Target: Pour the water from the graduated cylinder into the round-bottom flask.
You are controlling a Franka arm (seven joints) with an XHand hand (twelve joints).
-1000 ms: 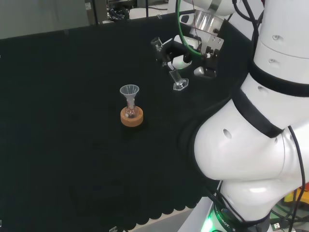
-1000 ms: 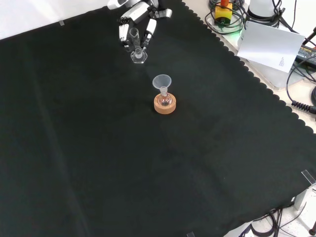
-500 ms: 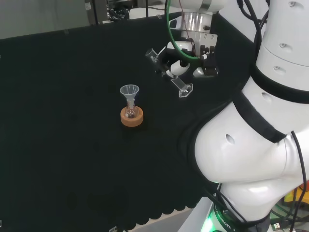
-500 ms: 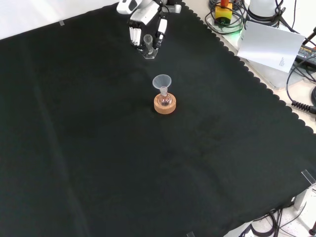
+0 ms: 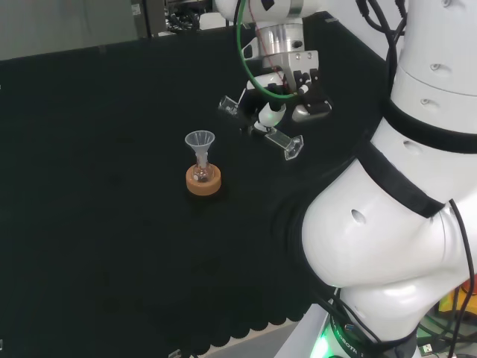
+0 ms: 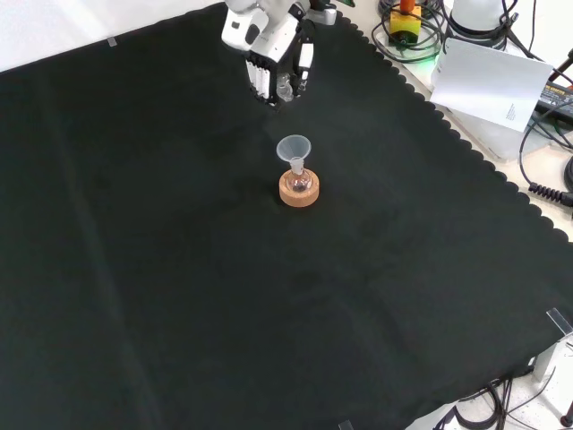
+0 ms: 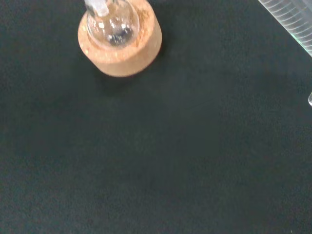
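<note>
Graduated cylinder point(image 5: 262, 128) up off the black cloth point(image 5: 97, 246), tipped far over on its side. Held that way by the hand point(image 5: 276, 104), fingers curled round its middle. Open mouth toward the flask in the head view, flat clear foot sticking out the other way. Tipped like that, most likely, so the water can run out of the mouth. Not possible to tell how much water is inside; clear glass, hard to see.

Round-bottom flask point(image 5: 199, 173) small and clear, sitting in a cork ring point(image 5: 203, 182). Needs the ring because a round bottom would roll. Clear funnel point(image 5: 200, 141) stuck in its neck, wide part up, to give a bigger place to pour into.

From the head view, cylinder mouth to the right of the funnel and a bit farther back, near but not over it. From the front view, hand point(image 6: 277, 58) above and a little left of the funnel point(image 6: 294, 148), with a gap of bare cloth between. From the wrist view, flask point(image 7: 111, 24) and cork ring point(image 7: 122, 46) seen from above, and a lined bit of the cylinder point(image 7: 290, 22) at the edge.

Best guess: mid-carry, pouring not started. Mouth needs to come right over the funnel first. Some risk of a spill on the cloth, tipped this much this soon.
</note>
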